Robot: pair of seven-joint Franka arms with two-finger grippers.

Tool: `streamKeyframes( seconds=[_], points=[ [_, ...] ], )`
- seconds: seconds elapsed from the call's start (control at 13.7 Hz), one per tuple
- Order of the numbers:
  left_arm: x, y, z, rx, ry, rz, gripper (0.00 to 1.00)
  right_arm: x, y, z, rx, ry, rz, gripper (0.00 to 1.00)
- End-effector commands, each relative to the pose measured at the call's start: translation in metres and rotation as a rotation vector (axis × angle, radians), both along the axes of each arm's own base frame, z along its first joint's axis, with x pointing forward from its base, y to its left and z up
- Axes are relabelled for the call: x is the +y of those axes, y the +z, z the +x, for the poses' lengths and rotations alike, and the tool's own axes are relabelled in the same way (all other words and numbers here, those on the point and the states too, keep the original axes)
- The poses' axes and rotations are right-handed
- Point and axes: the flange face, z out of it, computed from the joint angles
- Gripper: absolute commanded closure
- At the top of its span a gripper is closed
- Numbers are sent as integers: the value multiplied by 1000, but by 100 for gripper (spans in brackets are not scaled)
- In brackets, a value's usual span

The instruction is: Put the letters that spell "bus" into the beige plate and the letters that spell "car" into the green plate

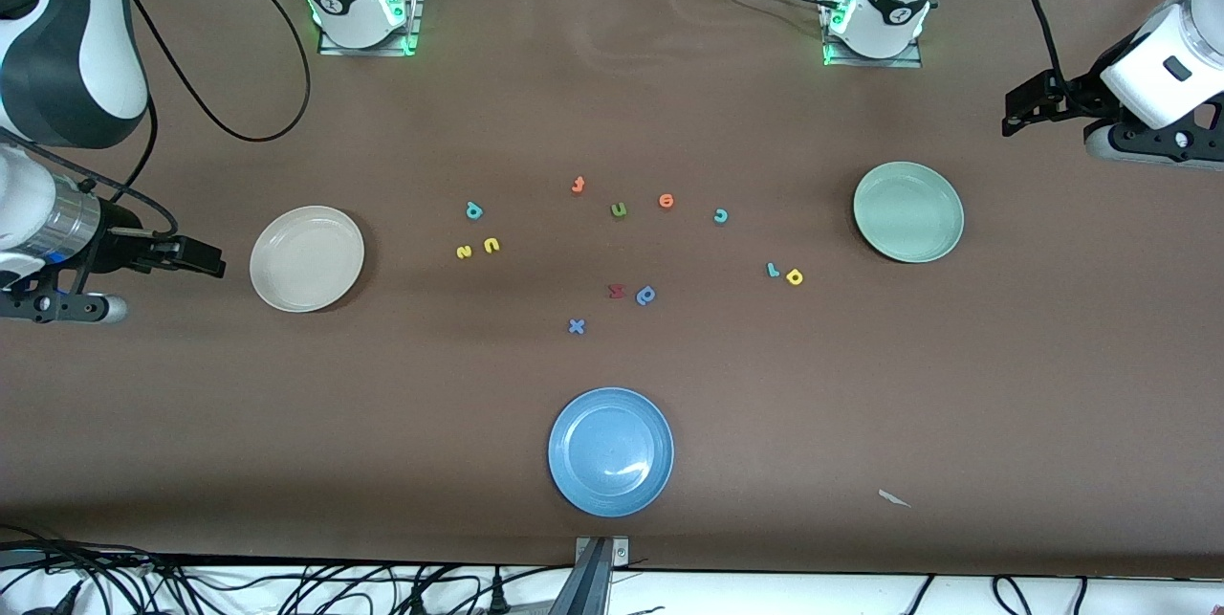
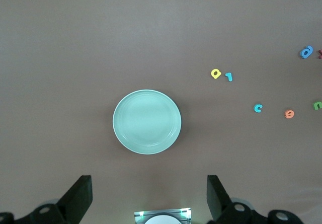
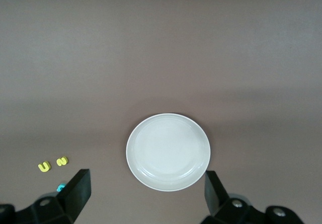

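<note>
The beige plate [image 1: 306,258] [image 3: 168,151] lies toward the right arm's end of the table. Beside it are the teal "b" [image 1: 473,210] [image 3: 61,187], yellow "u" [image 1: 491,245] [image 3: 44,166] and yellow "s" [image 1: 464,252] [image 3: 61,161]. The green plate [image 1: 908,211] [image 2: 146,122] lies toward the left arm's end, with the teal "c" [image 1: 721,215] [image 2: 257,108], teal "r" [image 1: 773,270] [image 2: 229,76] and yellow "a" [image 1: 795,277] [image 2: 216,73] close by. My right gripper [image 1: 196,256] [image 3: 146,176] hangs open beside the beige plate. My left gripper [image 1: 1028,108] [image 2: 148,181] hangs open beside the green plate. Both hold nothing.
A blue plate [image 1: 610,450] sits nearest the front camera. In mid-table lie an orange "t" [image 1: 578,185], an olive "u" [image 1: 619,209], an orange round letter [image 1: 666,202], a dark red letter [image 1: 616,291], a blue round-bowled letter [image 1: 646,296] and a blue "x" [image 1: 576,327].
</note>
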Motion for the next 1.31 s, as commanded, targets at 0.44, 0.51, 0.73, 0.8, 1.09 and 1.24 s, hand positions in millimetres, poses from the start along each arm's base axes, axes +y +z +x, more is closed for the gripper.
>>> streamKeyframes(
  seconds=[0.44, 0.51, 0.73, 0.8, 1.09, 1.24],
  points=[
    [-5, 7, 1, -1, -7, 21, 0, 4, 2, -3, 1, 11, -24, 0],
    [-5, 7, 1, -1, -8, 23, 0, 4, 2, -3, 1, 13, -25, 0],
    [-10, 6, 1, 2, -18, 23, 0, 4, 1, -3, 2, 13, -25, 0],
    [-10, 6, 1, 2, -18, 23, 0, 5, 0, -3, 4, 14, -24, 0],
    [-11, 6, 1, 2, -19, 23, 0, 12, 1, -2, -12, 43, -70, 0],
    [-11, 6, 1, 2, -19, 23, 0, 15, 2, -2, -15, 46, -70, 0]
  ],
)
